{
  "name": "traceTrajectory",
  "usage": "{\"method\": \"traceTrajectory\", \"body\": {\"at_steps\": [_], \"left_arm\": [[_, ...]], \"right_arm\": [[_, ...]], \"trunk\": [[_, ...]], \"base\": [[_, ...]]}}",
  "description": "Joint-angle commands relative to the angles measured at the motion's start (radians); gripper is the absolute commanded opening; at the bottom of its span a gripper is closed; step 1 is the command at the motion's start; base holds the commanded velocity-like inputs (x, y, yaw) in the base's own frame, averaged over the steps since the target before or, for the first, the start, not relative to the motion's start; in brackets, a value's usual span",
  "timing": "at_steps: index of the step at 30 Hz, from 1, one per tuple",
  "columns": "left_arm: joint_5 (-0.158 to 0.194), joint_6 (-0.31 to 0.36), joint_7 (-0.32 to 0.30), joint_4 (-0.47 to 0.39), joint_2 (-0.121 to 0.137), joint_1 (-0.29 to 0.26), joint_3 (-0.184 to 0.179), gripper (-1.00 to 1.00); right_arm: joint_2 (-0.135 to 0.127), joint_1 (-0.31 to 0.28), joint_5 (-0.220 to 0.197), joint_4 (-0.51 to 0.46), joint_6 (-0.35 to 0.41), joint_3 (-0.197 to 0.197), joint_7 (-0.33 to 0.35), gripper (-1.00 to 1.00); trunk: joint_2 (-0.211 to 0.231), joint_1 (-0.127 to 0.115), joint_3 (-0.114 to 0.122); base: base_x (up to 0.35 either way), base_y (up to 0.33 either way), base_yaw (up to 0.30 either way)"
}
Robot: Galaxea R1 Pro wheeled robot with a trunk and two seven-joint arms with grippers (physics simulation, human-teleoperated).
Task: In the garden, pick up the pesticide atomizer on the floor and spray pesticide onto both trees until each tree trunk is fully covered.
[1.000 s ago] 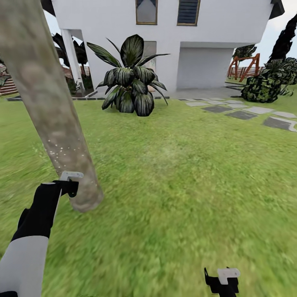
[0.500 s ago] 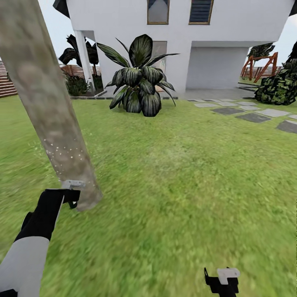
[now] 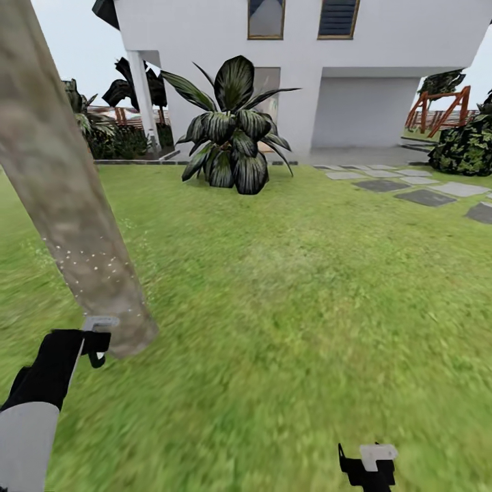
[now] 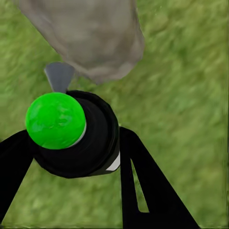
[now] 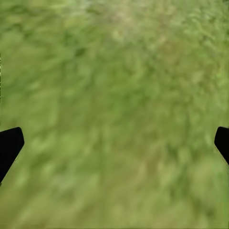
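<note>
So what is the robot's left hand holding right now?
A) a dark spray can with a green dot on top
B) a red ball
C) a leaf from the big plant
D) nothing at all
A: in the left wrist view the left gripper has its black fingers closed around the dark pesticide atomizer, whose cap dot is green, right next to the tree trunk.

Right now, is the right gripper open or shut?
Open. In the right wrist view the right gripper has its two dark fingers at opposite edges, with nothing but lawn between them.
</note>
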Motion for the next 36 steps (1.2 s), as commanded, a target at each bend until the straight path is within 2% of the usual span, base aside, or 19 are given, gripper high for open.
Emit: {"method": "traceTrajectory", "body": {"at_steps": [1,4,6,13,18,19,21,23,24,27,29,33,36], "left_arm": [[-0.001,-0.013,0.001,0.021,-0.003,0.000,-0.001,-1.00],[0.002,-0.039,0.004,0.042,-0.024,0.000,0.001,-1.00],[0.001,-0.043,0.004,0.044,-0.026,0.000,0.004,-1.00],[-0.001,-0.059,0.002,0.043,0.016,0.000,0.009,-1.00],[0.000,-0.132,0.007,0.047,0.008,0.001,0.007,-1.00],[0.002,-0.162,0.011,0.047,0.004,0.001,0.008,-1.00],[0.003,-0.181,0.015,0.047,-0.019,0.001,0.008,-1.00],[0.004,-0.187,0.016,0.054,-0.049,0.001,0.007,-1.00],[0.002,-0.190,0.016,0.081,-0.076,0.001,0.007,-1.00],[0.001,-0.193,0.017,0.118,-0.095,0.000,0.007,-1.00],[0.000,-0.193,0.017,0.125,-0.089,0.001,0.009,-1.00],[-0.004,-0.194,0.016,0.127,-0.083,0.001,0.061,-1.00],[-0.007,-0.195,0.016,0.129,-0.047,0.001,0.074,-1.00]], "right_arm": [[0.000,0.000,0.000,0.000,0.000,0.000,0.000,1.00],[0.000,0.000,0.000,0.000,0.000,0.000,0.001,1.00],[0.000,0.000,0.000,0.000,0.000,0.000,0.001,1.00],[0.002,0.000,0.001,0.000,0.000,0.001,0.002,1.00],[0.001,0.000,0.002,0.000,0.000,0.000,0.002,1.00],[0.001,0.000,0.002,0.000,0.000,0.001,0.002,1.00],[0.002,0.000,0.002,0.000,0.000,0.001,0.002,1.00],[0.002,0.000,0.002,0.000,0.001,0.001,0.002,1.00],[0.002,0.000,0.002,0.000,0.000,0.001,0.002,1.00],[0.002,0.000,0.002,0.000,0.000,0.001,0.002,1.00],[0.002,0.000,0.002,0.000,0.000,0.001,0.002,1.00],[0.002,0.000,0.002,0.000,0.000,0.001,0.002,1.00],[0.002,0.000,0.002,0.000,0.000,0.001,0.002,1.00]], "trunk": [[0.000,0.000,0.000],[0.000,0.000,0.000],[0.000,0.000,0.000],[0.000,0.000,0.000],[0.000,0.000,0.000],[0.000,0.000,0.000],[0.000,0.000,0.000],[0.000,0.000,0.000],[0.000,0.000,0.000],[0.000,0.000,0.000],[0.000,0.000,0.000],[0.000,0.000,0.000],[0.000,0.000,0.000]], "base": [[0.199,-0.151,0.265],[0.155,-0.108,0.274],[0.029,-0.018,0.278],[0.003,-0.002,0.278],[0.131,0.000,0.083],[0.315,0.000,0.006],[0.331,0.000,0.002],[0.315,-0.069,0.001],[0.287,-0.141,0.000],[0.260,-0.162,0.000],[0.174,-0.211,0.000],[-0.072,-0.262,0.000],[-0.166,-0.258,0.000]]}}
